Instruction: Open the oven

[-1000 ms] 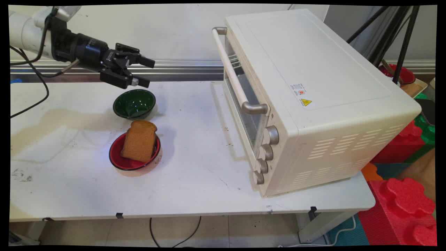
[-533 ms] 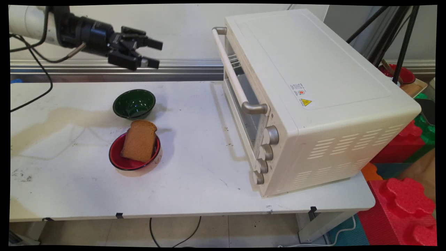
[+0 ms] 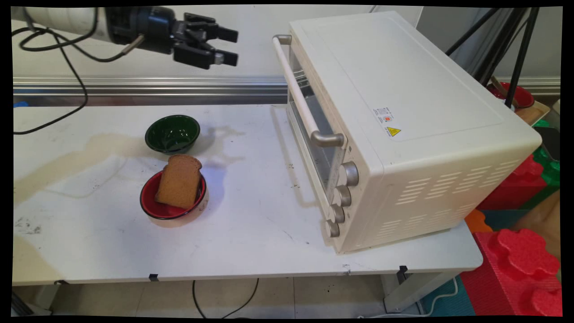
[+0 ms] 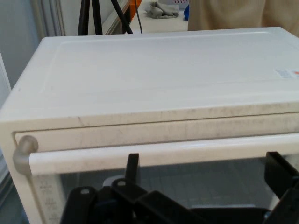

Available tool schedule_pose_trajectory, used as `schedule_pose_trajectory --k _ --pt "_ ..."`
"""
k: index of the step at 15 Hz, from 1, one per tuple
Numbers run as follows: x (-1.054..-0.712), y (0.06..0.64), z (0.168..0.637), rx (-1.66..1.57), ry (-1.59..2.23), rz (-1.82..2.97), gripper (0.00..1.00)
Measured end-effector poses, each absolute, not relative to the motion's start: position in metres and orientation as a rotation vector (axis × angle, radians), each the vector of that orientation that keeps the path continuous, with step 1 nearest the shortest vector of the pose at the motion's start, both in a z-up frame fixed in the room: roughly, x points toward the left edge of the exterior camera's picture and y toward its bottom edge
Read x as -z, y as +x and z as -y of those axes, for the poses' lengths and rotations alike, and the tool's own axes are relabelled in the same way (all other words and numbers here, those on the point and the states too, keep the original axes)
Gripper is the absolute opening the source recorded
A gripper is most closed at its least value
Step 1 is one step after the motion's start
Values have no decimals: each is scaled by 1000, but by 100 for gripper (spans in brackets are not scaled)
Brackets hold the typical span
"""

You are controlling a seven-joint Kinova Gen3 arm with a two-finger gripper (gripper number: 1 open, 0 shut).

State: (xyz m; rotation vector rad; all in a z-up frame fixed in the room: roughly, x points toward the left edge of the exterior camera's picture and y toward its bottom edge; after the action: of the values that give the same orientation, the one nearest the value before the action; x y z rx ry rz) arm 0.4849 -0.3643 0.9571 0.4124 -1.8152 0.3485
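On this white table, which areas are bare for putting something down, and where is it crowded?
Bare: the white table along its near edge, in front of the red bowl holding the brown bread slice, and the strip between that bowl and the cream toaster oven. Crowded: where the dark green bowl stands close behind the red one. The black end effector hangs open, high up.

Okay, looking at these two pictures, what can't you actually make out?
- Oven interior: both views, glass door too murky to see through.
- Red bowl contents under the bread slice: main view, bread covers it.
- Oven knob markings: main view, too small.
- Gripper fingertips: hand view, cut off at the bottom edge.
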Motion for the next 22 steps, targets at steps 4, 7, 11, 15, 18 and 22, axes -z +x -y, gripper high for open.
schedule_pose_trajectory --k 4,7,11,15,18,22 --pt "-954 461 381 -345 412 1814 100" --pt "-951 449 389 -340 413 1819 100" --pt "-948 440 396 -337 414 1828 100" --pt "-945 431 401 -334 403 1840 0" --pt "-944 426 403 -332 397 1846 0" --pt "-941 415 408 -334 381 1858 0"
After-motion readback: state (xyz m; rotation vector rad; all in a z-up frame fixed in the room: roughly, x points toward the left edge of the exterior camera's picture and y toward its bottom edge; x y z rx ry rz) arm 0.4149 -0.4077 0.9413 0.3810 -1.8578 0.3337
